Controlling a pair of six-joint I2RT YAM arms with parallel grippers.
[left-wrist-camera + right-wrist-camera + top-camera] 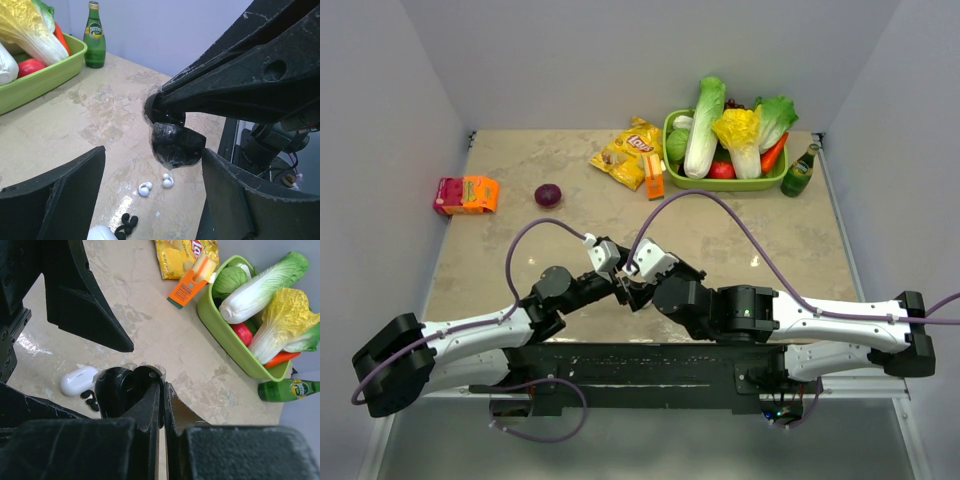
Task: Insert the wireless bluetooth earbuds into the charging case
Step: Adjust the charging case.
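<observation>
White earbuds (145,189) and black earbuds (127,222) lie loose on worktop (100,105), black pair just beside white case (102,232). All sit low between the wide-spread fingers of left gripper (152,160), touched by nothing. Above them hangs black charging case (177,145), looks hinged open, pinched at its top by right gripper (161,385), which is clamped tight on it. Left gripper's fingers flank that case, apart from it. Farther off: green tray (45,75) of vegetables, green bottle (94,35).
</observation>
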